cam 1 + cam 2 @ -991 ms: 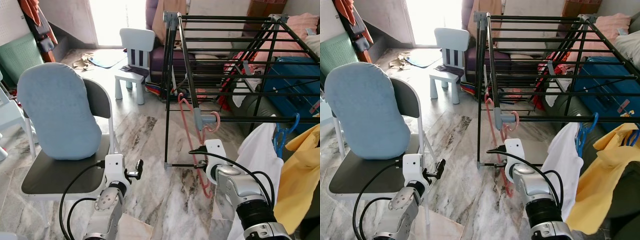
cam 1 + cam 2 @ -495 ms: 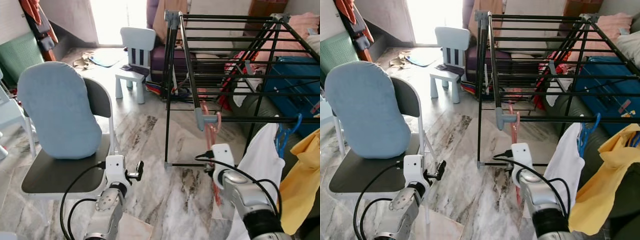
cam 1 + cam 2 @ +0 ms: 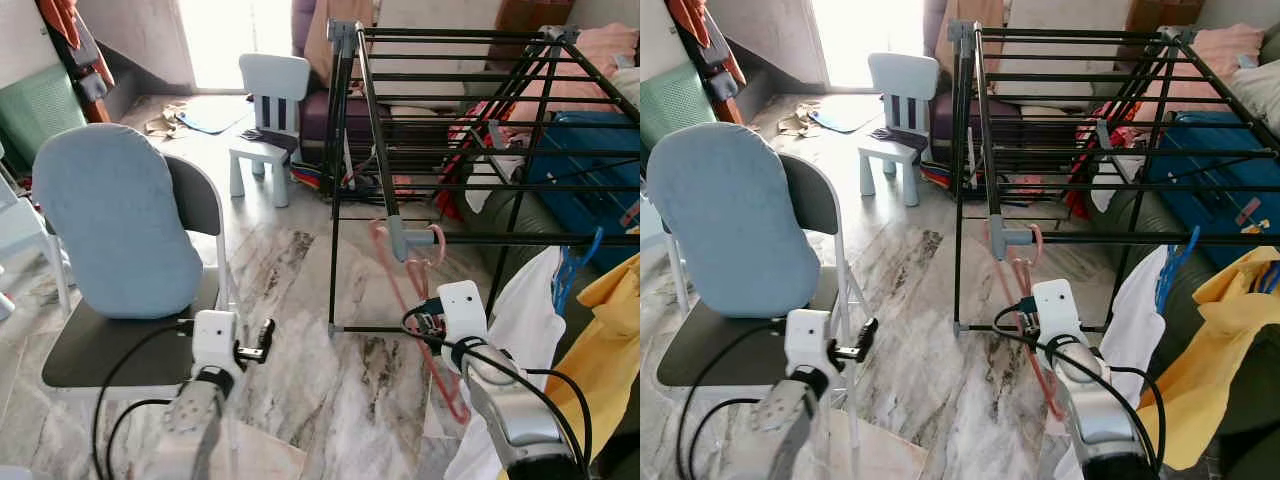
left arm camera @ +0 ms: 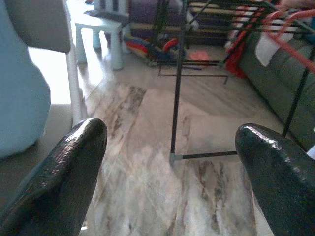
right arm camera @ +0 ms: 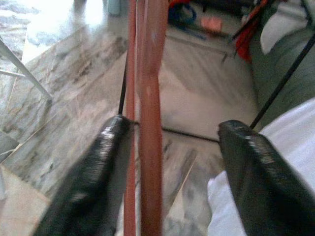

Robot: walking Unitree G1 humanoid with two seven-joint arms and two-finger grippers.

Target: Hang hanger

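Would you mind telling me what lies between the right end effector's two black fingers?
The pink hanger runs between the fingers of the right end effector, nearer one of them, in the right wrist view.

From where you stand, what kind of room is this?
Most likely a lived-in home living room used for drying laundry. A black drying rack stands on the marble floor with a pink hanger on it, a white child's chair sits behind, and shirts hang at the right.
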